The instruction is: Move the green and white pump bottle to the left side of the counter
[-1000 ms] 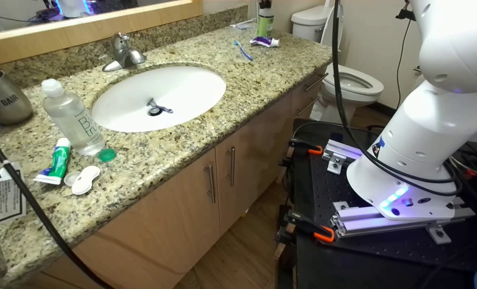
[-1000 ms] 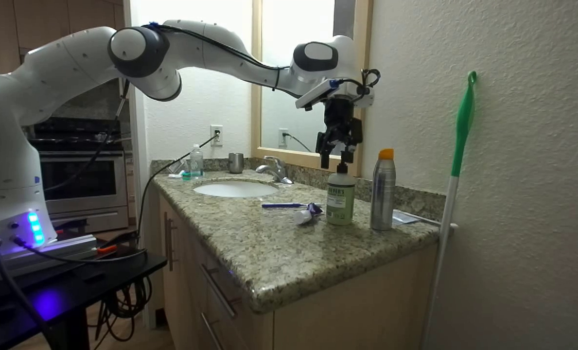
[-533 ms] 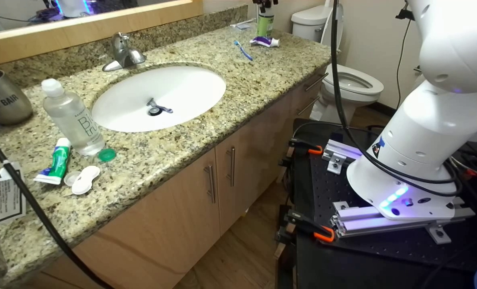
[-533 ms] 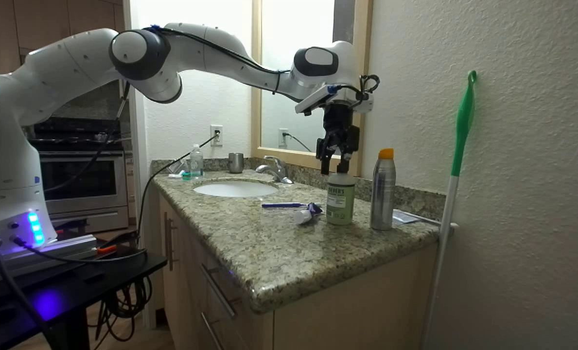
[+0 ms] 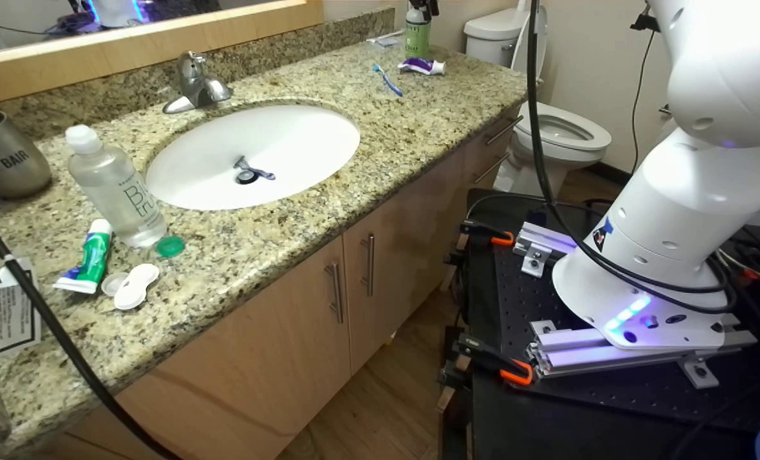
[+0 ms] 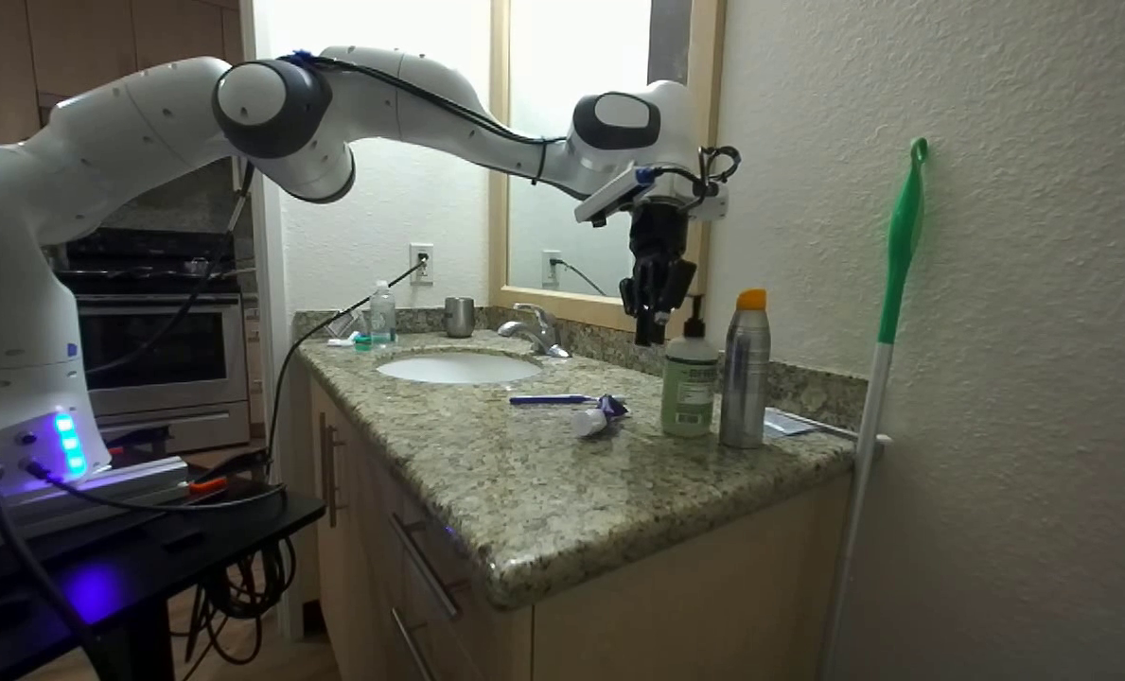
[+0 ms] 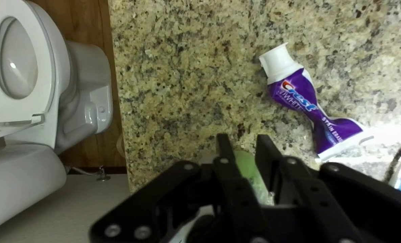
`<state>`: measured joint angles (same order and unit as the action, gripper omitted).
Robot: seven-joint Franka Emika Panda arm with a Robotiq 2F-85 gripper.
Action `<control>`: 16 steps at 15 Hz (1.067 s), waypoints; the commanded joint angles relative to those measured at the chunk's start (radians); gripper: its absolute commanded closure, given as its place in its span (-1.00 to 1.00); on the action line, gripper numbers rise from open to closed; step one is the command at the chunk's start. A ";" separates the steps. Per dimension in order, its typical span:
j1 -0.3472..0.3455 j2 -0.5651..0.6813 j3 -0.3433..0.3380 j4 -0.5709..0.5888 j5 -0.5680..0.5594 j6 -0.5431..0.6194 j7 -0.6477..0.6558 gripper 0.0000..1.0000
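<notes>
The green and white pump bottle [image 6: 688, 388] stands upright on the granite counter [image 6: 524, 473], near its end in an exterior view. Its dark pump head shows free beside my gripper [image 6: 652, 339], whose fingers have come nearly together over the near side of the bottle. From the wrist, my gripper [image 7: 243, 136] has only a narrow gap between its fingers, with the bottle's green body [image 7: 249, 165] visible below through it. I see nothing pinched there. Whether a finger touches the bottle I cannot tell.
A silver spray can [image 6: 745, 388] with an orange cap stands close against the bottle's far side. A purple toothpaste tube [image 7: 298, 91] and a toothbrush [image 5: 387, 81] lie nearby. The sink [image 5: 328, 147], a clear bottle [image 5: 121, 191] and a metal cup [image 5: 9, 153] are farther along.
My gripper has come down a little and its fingers have closed. The pump bottle has slid toward the spray can and turned, and its pump no longer sits between the fingers.
</notes>
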<state>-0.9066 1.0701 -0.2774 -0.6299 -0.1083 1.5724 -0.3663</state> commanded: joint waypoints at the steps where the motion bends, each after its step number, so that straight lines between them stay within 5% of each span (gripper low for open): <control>1: -0.015 0.019 0.010 0.037 0.018 -0.015 0.002 0.98; 2: -0.015 0.018 0.010 0.038 0.018 -0.016 -0.001 1.00; 3: -0.014 0.016 0.010 0.038 0.018 -0.017 -0.002 0.53; 6: -0.024 -0.012 0.020 0.032 0.030 -0.021 -0.031 0.29; 10: -0.091 -0.093 0.062 0.062 0.146 -0.034 -0.036 -0.27; 16: -0.131 -0.138 0.049 0.101 0.281 -0.003 0.245 -1.00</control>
<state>-1.0309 0.9273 -0.2344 -0.5405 0.1337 1.5363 -0.2525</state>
